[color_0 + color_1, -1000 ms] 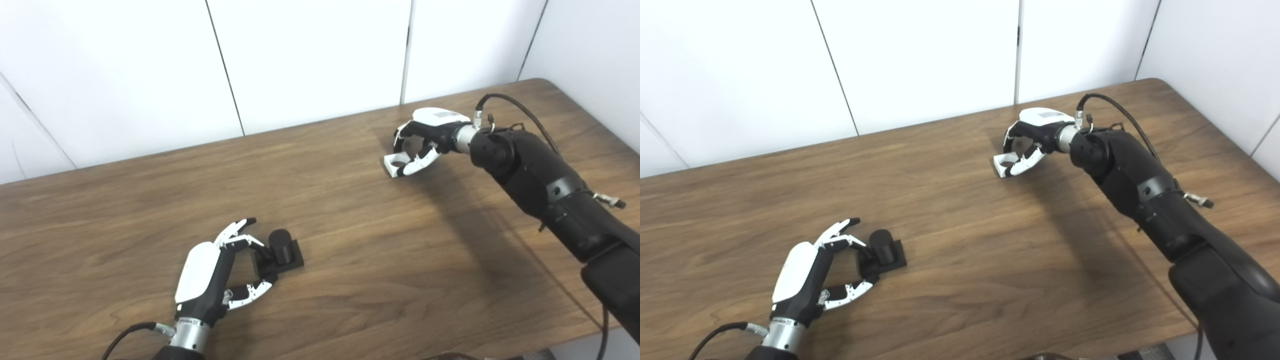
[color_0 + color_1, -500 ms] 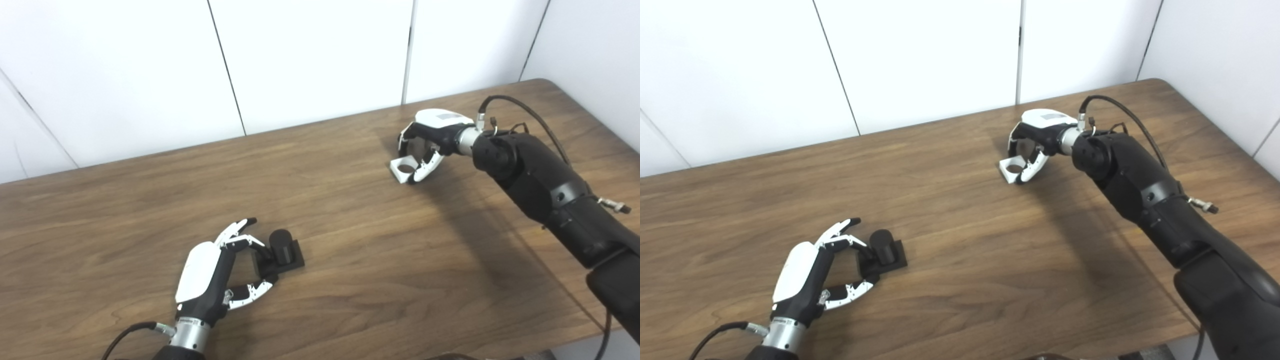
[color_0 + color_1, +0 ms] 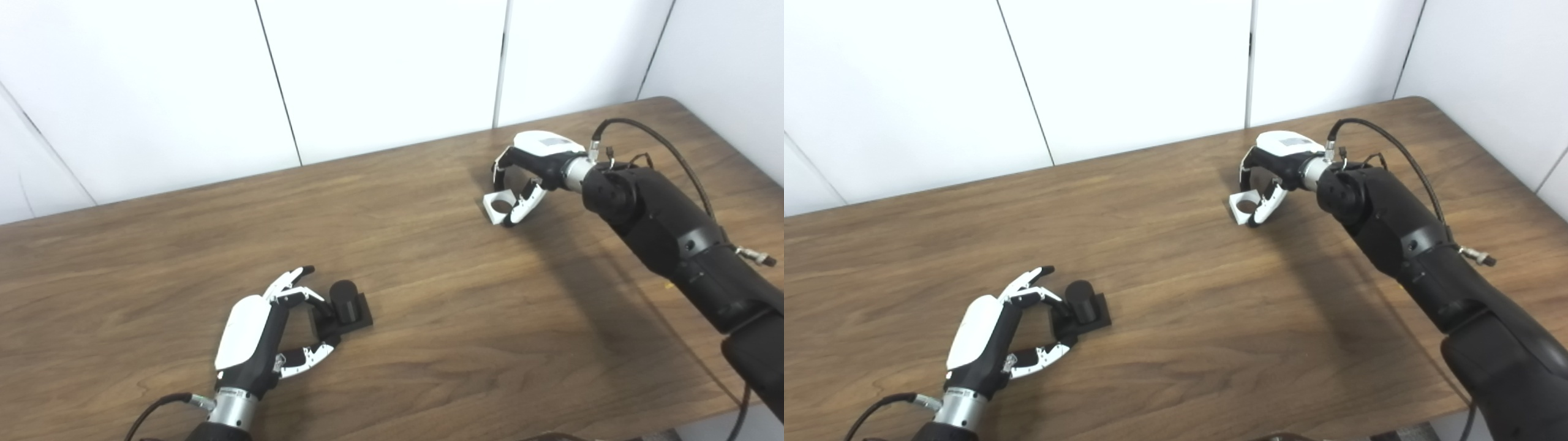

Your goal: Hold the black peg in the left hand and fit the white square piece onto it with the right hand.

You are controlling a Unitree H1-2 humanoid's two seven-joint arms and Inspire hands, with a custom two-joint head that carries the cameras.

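Two hands of mine are at work on the wooden table [image 3: 429, 294]. My left hand [image 3: 260, 334] lies near the front edge, toward the left corner, its fingers [image 3: 294, 288] and thumb curled about the square base of the black peg [image 3: 346, 303], which stands upright on the wood; contact looks made, though how firm I cannot tell. My right hand [image 3: 530, 174] is toward the back right corner, fingers curved down over the white square piece [image 3: 497, 207], thumb against its near side, pinching it. Its round hole faces up, and peg and piece are well apart.
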